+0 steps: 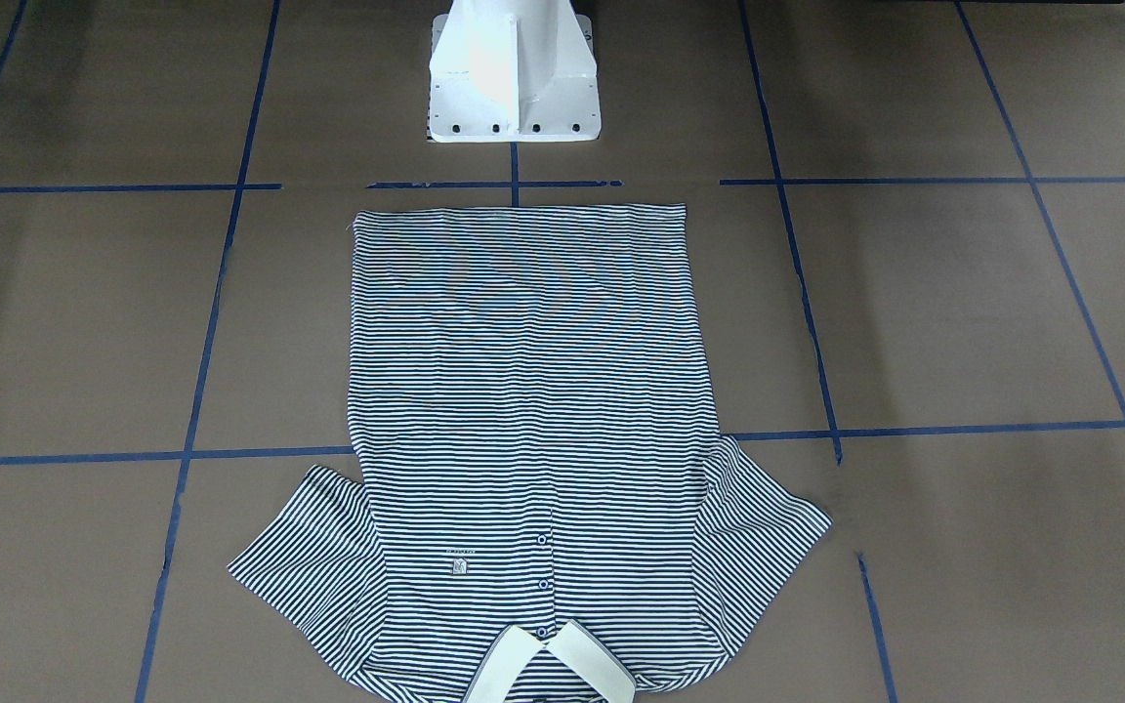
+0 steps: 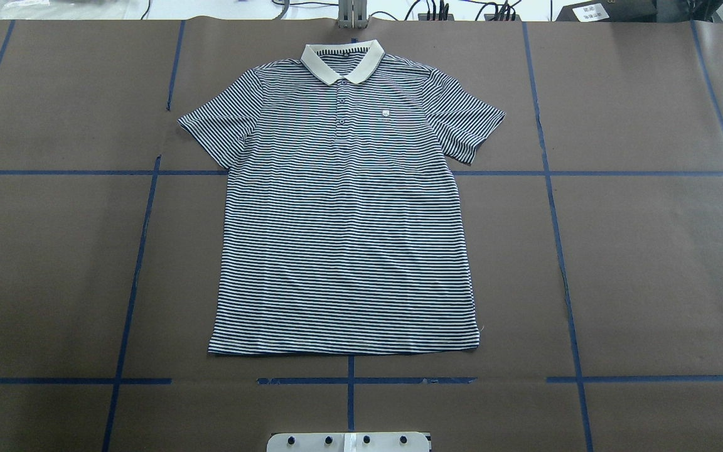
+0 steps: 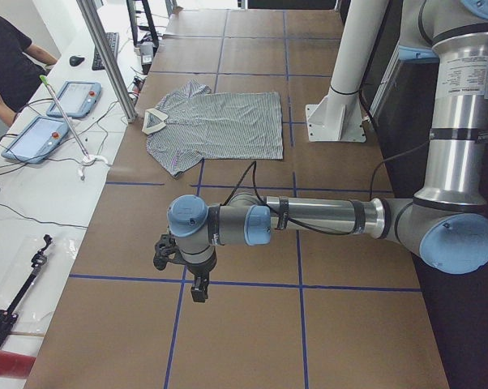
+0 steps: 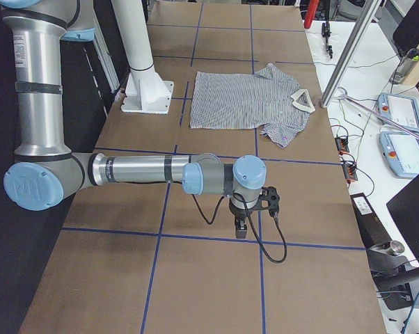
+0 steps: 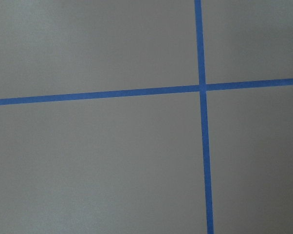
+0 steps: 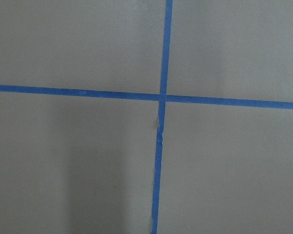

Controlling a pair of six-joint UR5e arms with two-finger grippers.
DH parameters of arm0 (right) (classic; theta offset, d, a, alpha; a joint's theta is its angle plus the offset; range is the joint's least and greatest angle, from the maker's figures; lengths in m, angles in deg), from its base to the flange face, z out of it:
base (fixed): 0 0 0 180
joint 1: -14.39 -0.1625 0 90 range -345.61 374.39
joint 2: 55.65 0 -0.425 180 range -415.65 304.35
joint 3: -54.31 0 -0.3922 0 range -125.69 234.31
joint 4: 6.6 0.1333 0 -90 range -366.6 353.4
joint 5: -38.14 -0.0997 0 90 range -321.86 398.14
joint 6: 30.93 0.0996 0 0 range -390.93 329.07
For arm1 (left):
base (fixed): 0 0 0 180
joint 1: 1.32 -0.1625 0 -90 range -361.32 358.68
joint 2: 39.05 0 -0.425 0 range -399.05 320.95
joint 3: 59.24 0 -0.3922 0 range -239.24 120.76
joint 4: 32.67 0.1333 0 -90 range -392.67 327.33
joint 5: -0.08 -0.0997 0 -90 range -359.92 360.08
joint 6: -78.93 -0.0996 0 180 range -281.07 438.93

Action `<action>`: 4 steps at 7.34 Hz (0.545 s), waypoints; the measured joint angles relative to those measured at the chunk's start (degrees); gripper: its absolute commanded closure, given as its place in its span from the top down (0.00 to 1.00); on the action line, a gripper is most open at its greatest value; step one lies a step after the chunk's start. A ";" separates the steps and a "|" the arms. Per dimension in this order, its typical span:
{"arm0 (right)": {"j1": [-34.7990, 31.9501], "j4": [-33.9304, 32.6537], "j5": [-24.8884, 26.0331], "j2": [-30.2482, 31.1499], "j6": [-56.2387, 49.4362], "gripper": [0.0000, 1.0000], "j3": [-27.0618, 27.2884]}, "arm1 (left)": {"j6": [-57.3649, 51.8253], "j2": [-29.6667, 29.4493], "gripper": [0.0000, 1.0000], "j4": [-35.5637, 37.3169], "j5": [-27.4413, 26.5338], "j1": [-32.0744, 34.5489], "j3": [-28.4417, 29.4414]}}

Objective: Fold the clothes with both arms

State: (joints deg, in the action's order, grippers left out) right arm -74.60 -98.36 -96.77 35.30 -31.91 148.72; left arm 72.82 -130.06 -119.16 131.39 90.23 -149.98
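The navy-and-white striped polo shirt (image 2: 342, 220) lies flat and face up on the brown table, white collar (image 2: 342, 59) at the far edge, both sleeves spread. It also shows in the front view (image 1: 533, 410) and in both side views (image 3: 220, 117) (image 4: 244, 97). My left gripper (image 3: 197, 288) hangs over bare table far to the shirt's left. My right gripper (image 4: 242, 229) hangs over bare table far to its right. Both show only in the side views, so I cannot tell if they are open or shut. Both wrist views show only table with blue tape.
The white pedestal base (image 1: 514, 73) stands just behind the shirt's hem. Blue tape lines (image 2: 142, 251) grid the table. Beyond the far edge lie tablets (image 3: 33, 138), cables and a metal post (image 3: 106, 57), with an operator (image 3: 9, 57) there.
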 measured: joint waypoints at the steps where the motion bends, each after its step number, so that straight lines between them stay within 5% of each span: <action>1: -0.05 -0.02 -0.02 -0.24 0.07 1.00 -0.02 | -0.05 -0.02 1.00 -0.08 0.00 0.00 -0.01; 4: -0.03 -0.42 -0.39 -4.07 2.28 1.00 0.08 | 0.06 -2.17 1.00 -2.92 -0.02 -0.02 -0.61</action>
State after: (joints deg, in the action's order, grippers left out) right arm -74.63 -98.78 -97.17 31.23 -29.63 148.80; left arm 72.88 -132.23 -122.08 131.37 90.20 -150.59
